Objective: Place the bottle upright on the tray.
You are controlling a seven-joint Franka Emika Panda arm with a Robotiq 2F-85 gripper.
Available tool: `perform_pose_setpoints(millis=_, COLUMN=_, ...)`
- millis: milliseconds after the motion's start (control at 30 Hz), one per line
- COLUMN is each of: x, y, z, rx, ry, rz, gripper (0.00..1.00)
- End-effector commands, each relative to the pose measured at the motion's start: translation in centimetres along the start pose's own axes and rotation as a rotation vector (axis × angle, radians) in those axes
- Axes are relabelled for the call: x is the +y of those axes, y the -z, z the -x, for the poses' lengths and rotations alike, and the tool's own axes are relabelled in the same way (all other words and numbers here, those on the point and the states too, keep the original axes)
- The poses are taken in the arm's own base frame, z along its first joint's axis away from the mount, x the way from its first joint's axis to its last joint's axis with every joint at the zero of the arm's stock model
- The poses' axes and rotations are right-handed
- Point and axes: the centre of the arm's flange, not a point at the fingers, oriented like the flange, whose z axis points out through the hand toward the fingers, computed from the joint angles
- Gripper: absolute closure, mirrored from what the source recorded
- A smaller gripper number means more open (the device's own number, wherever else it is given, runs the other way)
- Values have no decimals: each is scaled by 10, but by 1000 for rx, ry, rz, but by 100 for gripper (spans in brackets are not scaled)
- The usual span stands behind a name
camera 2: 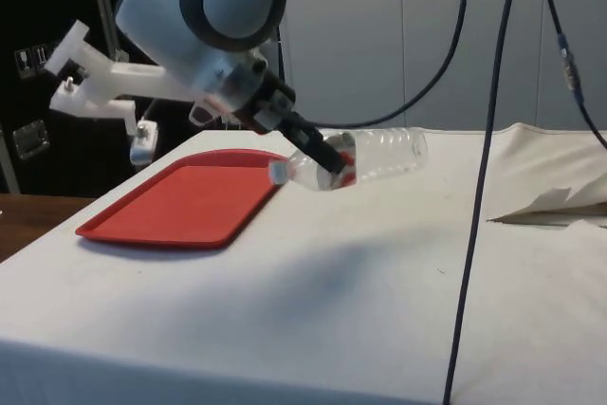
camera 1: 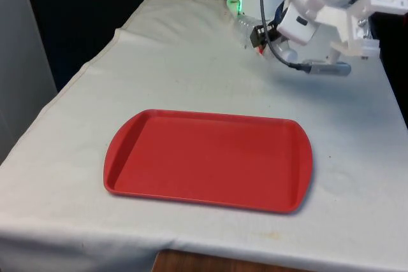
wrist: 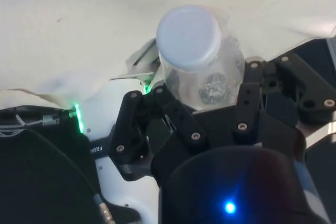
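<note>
White cloth (camera 2: 313,310) lies bare around the red tray (camera 1: 210,160); gripper (camera 2: 327,156) clamps the bottle (camera 2: 375,156) (tilted) past its far edge.

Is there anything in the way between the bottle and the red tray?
No, nothing visible. The gripper holds the clear bottle tilted above the white cloth, and only bare cloth lies between it and the red tray, which has nothing on it.

A red tray (camera 1: 208,159) lies flat near the counter's (camera 1: 76,157) front edge, while at the far end the gripper (camera 1: 258,36) holds a clear bottle (camera 1: 245,28) above the white cloth.
</note>
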Motion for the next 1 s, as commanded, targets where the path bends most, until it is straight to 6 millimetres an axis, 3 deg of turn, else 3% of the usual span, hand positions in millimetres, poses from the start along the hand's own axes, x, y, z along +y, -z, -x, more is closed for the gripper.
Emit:
perform_pose_setpoints(millis=0, x=0, y=5, z=5, rx=8, ry=-1, rz=-2, gripper=67)
perform_pose_setpoints(millis=333, x=2, y=25, z=18, rx=48, ry=-9, rz=3, gripper=67)
perform_pose_setpoints(millis=967, x=15, y=55, z=22, rx=137, ry=-38, rz=9, gripper=67)
